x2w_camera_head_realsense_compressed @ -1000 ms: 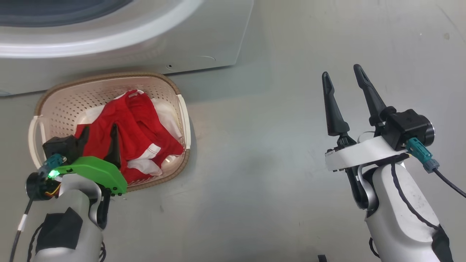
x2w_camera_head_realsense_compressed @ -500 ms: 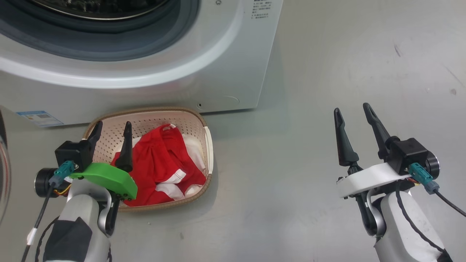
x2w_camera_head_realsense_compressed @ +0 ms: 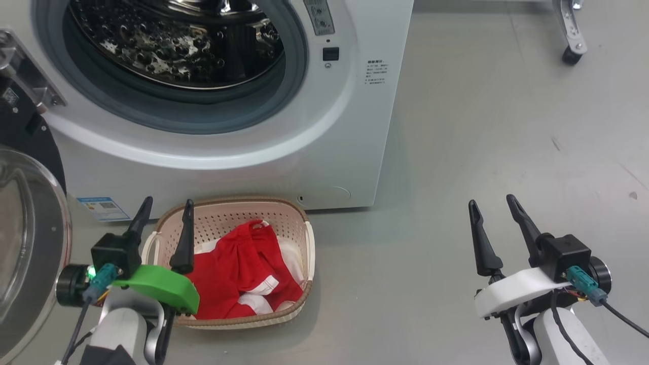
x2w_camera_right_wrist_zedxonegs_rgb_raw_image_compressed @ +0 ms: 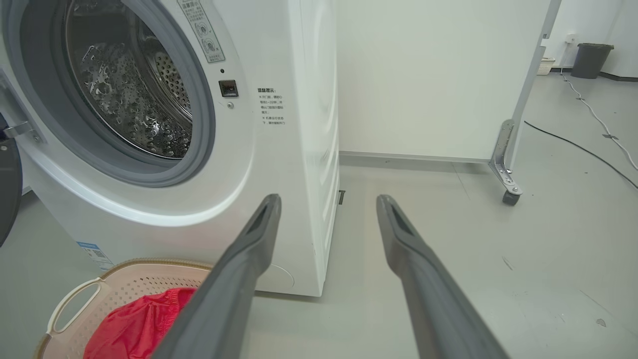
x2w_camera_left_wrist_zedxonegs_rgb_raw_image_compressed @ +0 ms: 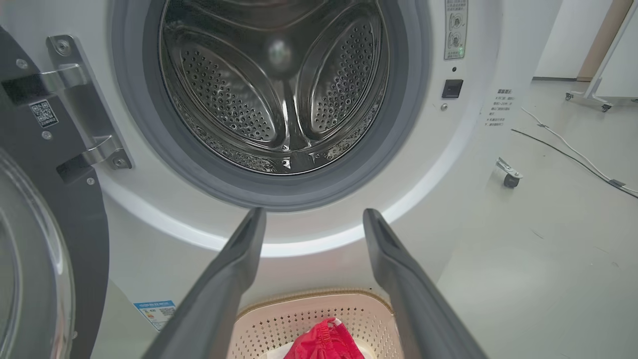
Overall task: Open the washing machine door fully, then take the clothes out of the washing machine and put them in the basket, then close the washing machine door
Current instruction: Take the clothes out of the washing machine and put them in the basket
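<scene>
The soft red and white clothes lie in the small cream plastic basket, at 6 o'clock from the big white washing machine. Its round black glass door hangs open at 9 o'clock. The left jaws and right jaws are spread wide, holding nothing

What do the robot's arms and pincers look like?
Both pincers have two long, dark, pointy fingers. The left pincer sits on a bright green plate; the right pincer on a white plate. Each has a teal plug with a black cable, on pale grey arms.
</scene>
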